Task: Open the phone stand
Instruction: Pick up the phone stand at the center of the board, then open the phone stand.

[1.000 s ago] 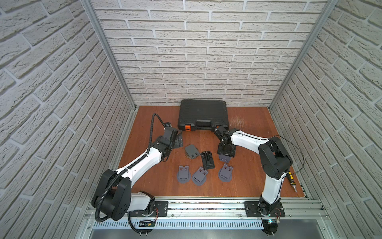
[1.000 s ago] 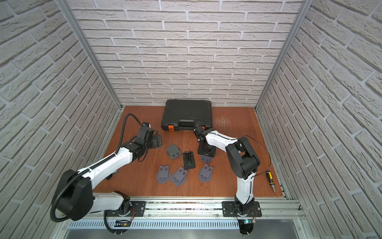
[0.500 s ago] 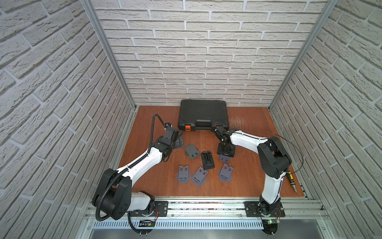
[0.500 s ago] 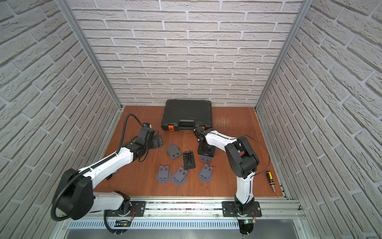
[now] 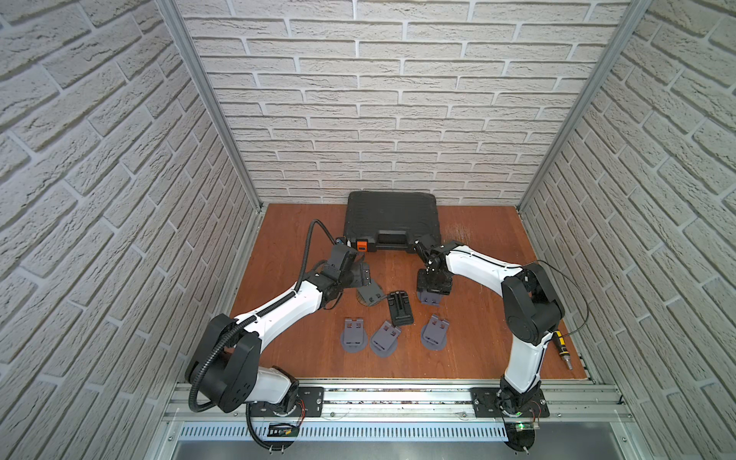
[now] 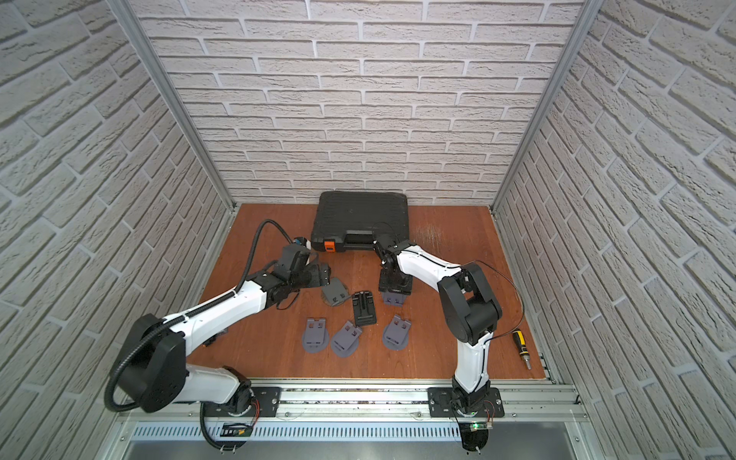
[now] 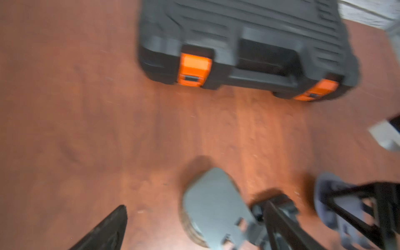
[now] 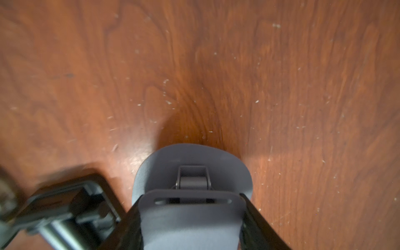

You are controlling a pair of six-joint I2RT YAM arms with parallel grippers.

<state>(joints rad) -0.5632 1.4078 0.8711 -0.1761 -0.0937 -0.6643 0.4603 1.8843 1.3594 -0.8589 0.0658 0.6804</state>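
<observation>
My right gripper (image 5: pixel 434 290) (image 6: pixel 394 287) points down and is shut on a grey phone stand (image 5: pixel 432 299) (image 6: pixel 396 299) in the middle of the wooden floor. In the right wrist view its black fingers (image 8: pixel 255 216) clamp the two sides of the stand's upper plate (image 8: pixel 190 220). That plate is lifted off the rounded base (image 8: pixel 192 158), and the hinge shows between them. My left gripper (image 5: pixel 364 276) (image 6: pixel 324 275) (image 7: pixel 194 227) is open and raised above the table, near a second grey stand (image 5: pixel 370 296) (image 7: pixel 212 203) that lies flat. It holds nothing.
A black stand (image 5: pixel 400 308) lies between the two grippers. Three folded grey stands (image 5: pixel 352 334) (image 5: pixel 384 338) (image 5: pixel 436 332) lie in a row nearer the front. A black tool case (image 5: pixel 392 221) with orange latches sits at the back wall. A screwdriver (image 5: pixel 561 350) lies front right.
My left arm has moved right, towards the second grey stand; the right arm stays almost where it was. The right gripper keeps its hold on the stand. The left wrist view is blurred by the motion.
</observation>
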